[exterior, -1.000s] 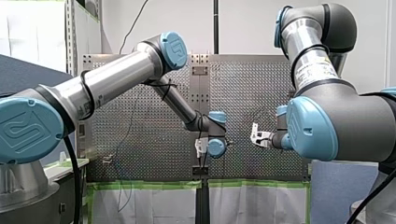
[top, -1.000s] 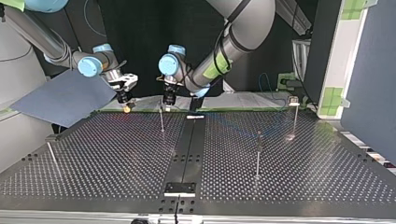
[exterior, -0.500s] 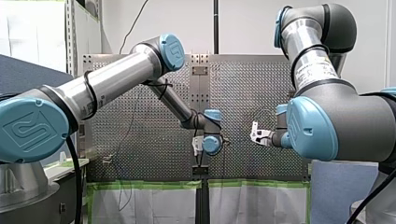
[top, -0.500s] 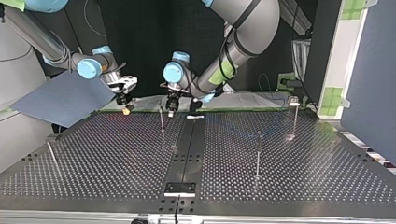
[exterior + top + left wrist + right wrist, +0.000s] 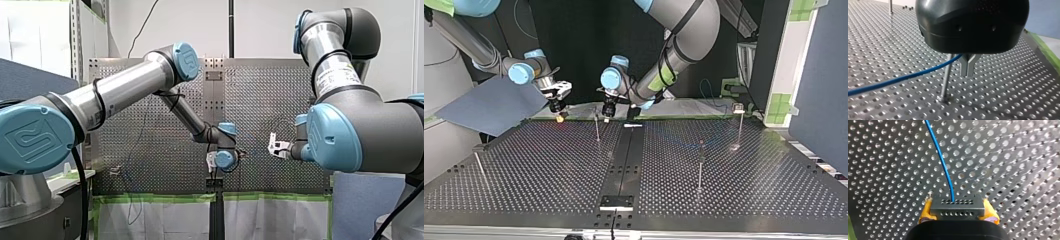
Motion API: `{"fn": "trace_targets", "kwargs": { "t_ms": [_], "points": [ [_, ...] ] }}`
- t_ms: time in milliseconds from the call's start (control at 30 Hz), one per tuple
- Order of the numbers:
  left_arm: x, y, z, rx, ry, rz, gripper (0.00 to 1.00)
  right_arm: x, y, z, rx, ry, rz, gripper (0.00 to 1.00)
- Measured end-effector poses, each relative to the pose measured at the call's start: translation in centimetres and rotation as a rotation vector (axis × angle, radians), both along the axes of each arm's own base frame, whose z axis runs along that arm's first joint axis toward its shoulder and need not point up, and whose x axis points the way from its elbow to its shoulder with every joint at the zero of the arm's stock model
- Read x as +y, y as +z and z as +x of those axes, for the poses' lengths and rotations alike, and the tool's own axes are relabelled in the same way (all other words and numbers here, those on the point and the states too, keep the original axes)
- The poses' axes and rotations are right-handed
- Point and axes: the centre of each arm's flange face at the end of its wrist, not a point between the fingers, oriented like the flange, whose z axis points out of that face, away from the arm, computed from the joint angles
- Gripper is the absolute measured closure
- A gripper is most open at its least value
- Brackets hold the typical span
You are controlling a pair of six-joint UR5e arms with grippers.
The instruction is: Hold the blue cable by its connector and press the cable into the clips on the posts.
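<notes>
In the right wrist view my right gripper [image 5: 958,209] is shut on a grey connector block [image 5: 956,205], held between yellow pads. The blue cable [image 5: 941,160] leaves the block and runs ahead over the perforated plate. In the left wrist view my left gripper [image 5: 967,71] has its metal fingers shut. The blue cable [image 5: 898,80] reaches the fork at their base, right beside a thin metal post [image 5: 946,80]. In the top view my left gripper [image 5: 607,118] hangs by that post [image 5: 597,129], and my right gripper [image 5: 559,117] is further toward the view's left.
More posts stand on the perforated table [image 5: 549,165]: one near the middle [image 5: 700,167], one with a clip on top at the right [image 5: 739,122], and a leaning one at the left [image 5: 479,165]. A grey-blue sheet [image 5: 494,105] lies beyond the table's left corner.
My left gripper has moved toward the front view's left and slightly lower, slightly away from the post. My right gripper has hardly moved and keeps its grip.
</notes>
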Motion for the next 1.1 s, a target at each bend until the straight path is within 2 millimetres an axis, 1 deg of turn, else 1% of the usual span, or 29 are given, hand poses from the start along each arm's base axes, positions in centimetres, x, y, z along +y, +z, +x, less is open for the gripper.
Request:
{"fn": "trace_targets", "kwargs": {
  "t_ms": [100,200,333,500,600,733,833,1100],
  "points": [
    [0.3,-0.5,0.2,0.004,0.002,0.003,1.0,-0.2,-0.3,0.0,0.001,-0.002,0.002,1.0],
    [0.4,-0.4,0.6,0.0,0.002,-0.001,1.0,-0.5,-0.2,0.0,-0.001,-0.003,-0.002,1.0],
    [0.0,0.6,1.5,-0.017,0.002,-0.015,1.0,-0.9,0.1,0.1,-0.004,-0.003,-0.009,1.0],
    [-0.2,1.2,2.0,-0.022,0.0,-0.019,1.0,-1.4,0.4,0.1,-0.007,-0.005,-0.015,1.0],
    [-0.4,1.9,2.5,-0.023,0.001,-0.019,1.0,-1.8,0.6,0.0,-0.009,-0.008,-0.021,1.0],
    [-0.6,3.1,3.5,-0.03,0.015,-0.017,1.0,-2.3,1.0,0.0,-0.011,-0.016,-0.029,1.0],
    [-0.4,3.7,4.2,-0.039,0.026,-0.017,1.0,-2.9,1.4,0.0,-0.015,-0.019,-0.035,1.0],
    [0.2,4.0,5.0,-0.045,0.041,-0.009,1.0,-3.6,2.0,0.1,-0.018,-0.021,-0.041,1.0]
  ]
}}
